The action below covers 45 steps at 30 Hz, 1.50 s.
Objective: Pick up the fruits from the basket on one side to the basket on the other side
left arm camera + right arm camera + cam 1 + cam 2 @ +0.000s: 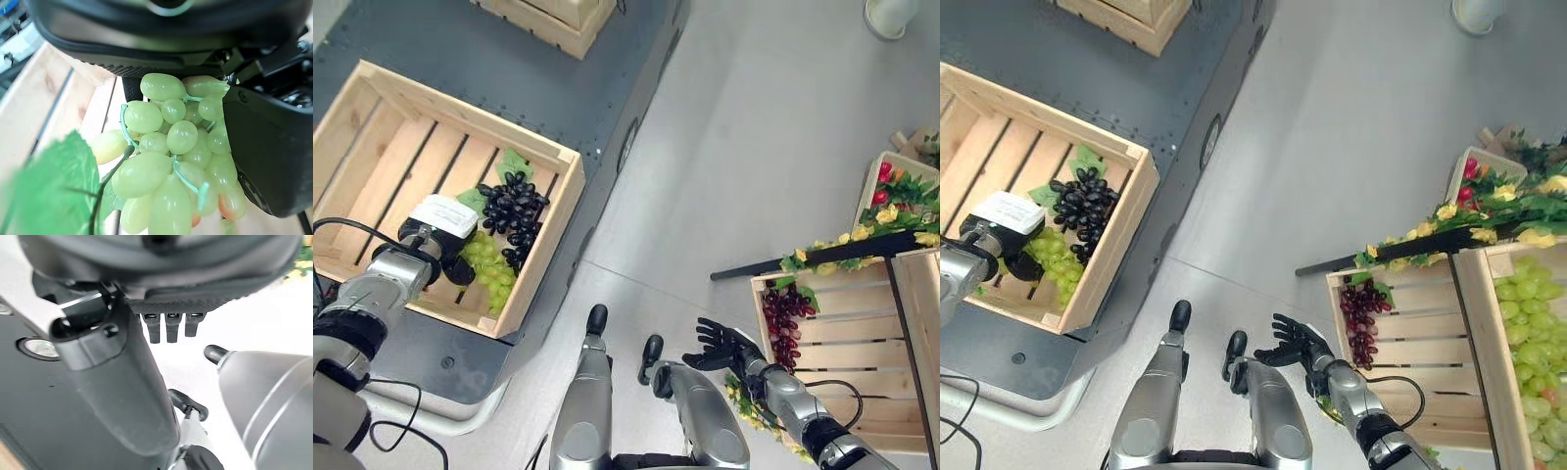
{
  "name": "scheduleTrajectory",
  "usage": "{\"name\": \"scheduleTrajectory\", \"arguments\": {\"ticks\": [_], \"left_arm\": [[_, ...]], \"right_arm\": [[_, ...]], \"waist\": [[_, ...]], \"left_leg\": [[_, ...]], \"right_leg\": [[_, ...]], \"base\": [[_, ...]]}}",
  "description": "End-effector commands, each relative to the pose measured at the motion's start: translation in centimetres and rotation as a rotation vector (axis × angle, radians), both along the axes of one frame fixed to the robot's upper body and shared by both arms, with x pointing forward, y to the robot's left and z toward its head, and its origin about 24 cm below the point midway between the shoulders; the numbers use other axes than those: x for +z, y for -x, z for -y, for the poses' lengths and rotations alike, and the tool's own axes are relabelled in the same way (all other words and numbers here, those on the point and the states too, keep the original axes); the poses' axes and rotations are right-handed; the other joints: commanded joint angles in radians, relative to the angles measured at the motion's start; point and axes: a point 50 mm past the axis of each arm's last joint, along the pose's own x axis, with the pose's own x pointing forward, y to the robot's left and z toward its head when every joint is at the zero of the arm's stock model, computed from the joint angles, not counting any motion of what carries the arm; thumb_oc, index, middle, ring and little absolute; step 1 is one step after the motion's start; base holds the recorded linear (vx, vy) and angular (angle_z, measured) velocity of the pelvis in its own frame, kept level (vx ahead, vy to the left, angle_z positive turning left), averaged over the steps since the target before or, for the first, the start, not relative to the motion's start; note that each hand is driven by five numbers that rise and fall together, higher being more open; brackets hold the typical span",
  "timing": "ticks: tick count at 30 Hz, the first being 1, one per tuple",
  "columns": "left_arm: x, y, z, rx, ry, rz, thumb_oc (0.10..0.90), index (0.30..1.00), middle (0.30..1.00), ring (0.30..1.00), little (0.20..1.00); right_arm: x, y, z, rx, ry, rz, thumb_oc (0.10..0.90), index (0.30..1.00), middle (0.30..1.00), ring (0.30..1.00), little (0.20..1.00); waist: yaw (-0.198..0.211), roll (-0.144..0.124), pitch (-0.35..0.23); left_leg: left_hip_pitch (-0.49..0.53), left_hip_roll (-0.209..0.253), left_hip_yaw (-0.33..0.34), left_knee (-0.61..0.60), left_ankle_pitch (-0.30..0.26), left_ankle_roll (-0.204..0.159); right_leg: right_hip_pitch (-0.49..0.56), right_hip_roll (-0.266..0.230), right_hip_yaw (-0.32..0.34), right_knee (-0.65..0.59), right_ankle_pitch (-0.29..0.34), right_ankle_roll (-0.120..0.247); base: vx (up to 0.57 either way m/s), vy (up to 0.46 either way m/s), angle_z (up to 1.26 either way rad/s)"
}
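A wooden crate (pixel 548 235) on my left holds a bunch of dark grapes (pixel 514 211) and a bunch of green grapes (pixel 489 262). My left hand (pixel 426 235) reaches into this crate. In the left wrist view the green grapes (pixel 176 156) sit against the palm with the thumb (pixel 264 147) curled beside them. A second crate (pixel 842 392) on my right holds red grapes (pixel 783 318). My right hand (pixel 720 345) hovers open over the floor, just left of that crate, fingers (pixel 168 325) straight and holding nothing.
The left crate rests on a dark platform (pixel 558 88), with another wooden crate (pixel 558 20) at its far end. Yellow and red flowers (pixel 901 201) and a black bar (pixel 822 257) lie behind the right crate. A further crate of green grapes (pixel 1528 343) stands at the far right.
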Motion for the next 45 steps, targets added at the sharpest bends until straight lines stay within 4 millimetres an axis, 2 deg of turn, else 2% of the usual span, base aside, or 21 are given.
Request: {"name": "scheduleTrajectory", "arguments": {"ticks": [1, 5, 7, 9, 11, 12, 14, 22, 26, 30, 33, 45], "left_arm": [[7.2, 0.8, -0.9, 0.042, -0.100, 0.201, 0.400, 0.300, 0.300, 0.300, 0.300], [9.0, 1.8, -0.1, 0.036, -0.165, 0.188, 0.400, 0.300, 0.300, 0.300, 0.300], [8.9, 2.0, 0.2, 0.029, -0.204, 0.158, 0.400, 0.300, 0.300, 0.300, 0.300], [9.4, 2.5, 1.2, 0.011, -0.260, 0.115, 0.400, 0.300, 0.300, 0.300, 0.300], [9.7, 2.9, 1.4, 0.005, -0.282, 0.113, 0.400, 0.300, 0.300, 0.300, 0.300], [10.6, 3.1, 2.0, -0.019, -0.308, 0.120, 0.400, 0.300, 0.300, 0.300, 0.300], [11.2, 3.0, 2.6, -0.052, -0.332, 0.127, 0.400, 0.300, 0.300, 0.300, 0.300], [13.9, 1.2, 8.1, -0.287, -0.459, 0.213, 0.400, 0.300, 0.300, 0.300, 0.300], [14.9, 0.0, 11.2, -0.392, -0.486, 0.251, 0.400, 0.300, 0.300, 0.300, 0.300], [15.4, -0.3, 14.0, -0.459, -0.489, 0.304, 0.400, 0.300, 0.300, 0.300, 0.300], [16.0, -0.5, 15.5, -0.500, -0.494, 0.340, 0.400, 0.300, 0.300, 0.300, 0.300], [15.2, 0.0, 20.0, -0.687, -0.481, 0.395, 0.400, 0.300, 0.300, 0.300, 0.300]], "right_arm": [[1.9, 0.5, 2.3, 0.007, -0.024, 0.098, 0.800, 0.900, 0.900, 0.900, 0.900], [3.3, 0.1, 1.5, 0.001, -0.094, 0.169, 0.800, 0.900, 0.900, 0.900, 0.900], [4.0, -0.2, 1.0, -0.012, -0.150, 0.197, 0.800, 0.900, 0.900, 0.900, 0.900], [5.2, -0.6, 0.2, -0.013, -0.224, 0.242, 0.800, 0.900, 0.900, 0.900, 0.900], [6.1, -0.8, -0.6, 0.011, -0.257, 0.287, 0.800, 0.900, 0.900, 0.900, 0.900], [7.3, -1.1, -1.4, 0.033, -0.295, 0.338, 0.800, 0.900, 0.900, 0.900, 0.900], [8.2, -1.4, -1.9, 0.052, -0.315, 0.377, 0.800, 0.900, 0.900, 0.900, 0.900], [14.7, -3.3, -6.0, 0.240, -0.464, 0.591, 0.800, 0.900, 0.900, 0.900, 0.900], [17.6, -4.5, -8.3, 0.245, -0.583, 0.617, 0.800, 0.900, 0.900, 0.900, 0.900], [19.1, -4.6, -10.5, 0.276, -0.697, 0.592, 0.800, 0.900, 0.900, 0.900, 0.900], [20.1, -4.6, -11.8, 0.276, -0.699, 0.603, 0.800, 0.900, 0.900, 0.900, 0.900], [23.6, -4.8, -14.6, 0.239, -0.798, 0.652, 0.800, 0.900, 0.900, 0.900, 0.900]], "waist": [[0.007, 0.085, -0.079], [0.026, 0.102, -0.129], [0.030, 0.112, -0.149], [0.040, 0.127, -0.187], [0.042, 0.135, -0.207], [0.043, 0.143, -0.232], [0.043, 0.148, -0.248], [0.036, 0.177, -0.340], [0.036, 0.182, -0.372], [0.033, 0.183, -0.397], [0.031, 0.185, -0.415], [0.033, 0.189, -0.447]], "left_leg": [[0.089, -0.094, 0.021, -0.004, -0.121, 0.044], [0.154, -0.104, -0.006, -0.074, -0.104, 0.041], [0.171, -0.106, -0.017, -0.093, -0.094, 0.038], [0.205, -0.104, -0.031, -0.134, -0.078, 0.034], [0.219, -0.103, -0.040, -0.160, -0.064, 0.029], [0.236, -0.101, -0.046, -0.188, -0.051, 0.025], [0.248, -0.098, -0.050, -0.209, -0.042, 0.021], [0.285, -0.083, -0.058, -0.289, 0.005, -0.004], [0.294, -0.083, -0.050, -0.284, -0.003, -0.005], [0.304, -0.082, -0.040, -0.287, -0.010, 0.000], [0.314, -0.080, -0.028, -0.287, -0.020, 0.005], [0.343, -0.074, -0.007, -0.285, -0.041, 0.013]], "right_leg": [[0.094, -0.004, -0.025, -0.128, 0.076, 0.042], [0.166, -0.006, -0.039, -0.199, 0.090, 0.049], [0.185, -0.008, -0.043, -0.219, 0.098, 0.052], [0.220, -0.009, -0.051, -0.252, 0.110, 0.056], [0.236, -0.011, -0.057, -0.276, 0.120, 0.058], [0.255, -0.011, -0.061, -0.301, 0.129, 0.061], [0.267, -0.011, -0.064, -0.317, 0.135, 0.064], [0.322, -0.015, -0.061, -0.411, 0.177, 0.072], [0.329, -0.023, -0.051, -0.434, 0.190, 0.073], [0.332, -0.025, -0.045, -0.438, 0.187, 0.069], [0.336, -0.029, -0.044, -0.437, 0.184, 0.068], [0.349, -0.037, -0.050, -0.428, 0.172, 0.065]], "base": [[0.07, -0.076, 0.02], [0.03, -0.093, 0.09], [0.01, -0.069, 0.15], [0.03, -0.072, 0.19], [0.01, -0.078, 0.04], [0.01, -0.100, 0.07], [-0.01, -0.089, 0.08], [-0.02, -0.089, 0.10], [-0.03, -0.068, -0.04], [-0.01, -0.047, 0.01], [0.01, -0.056, -0.02], [0.01, -0.021, -0.01]]}}
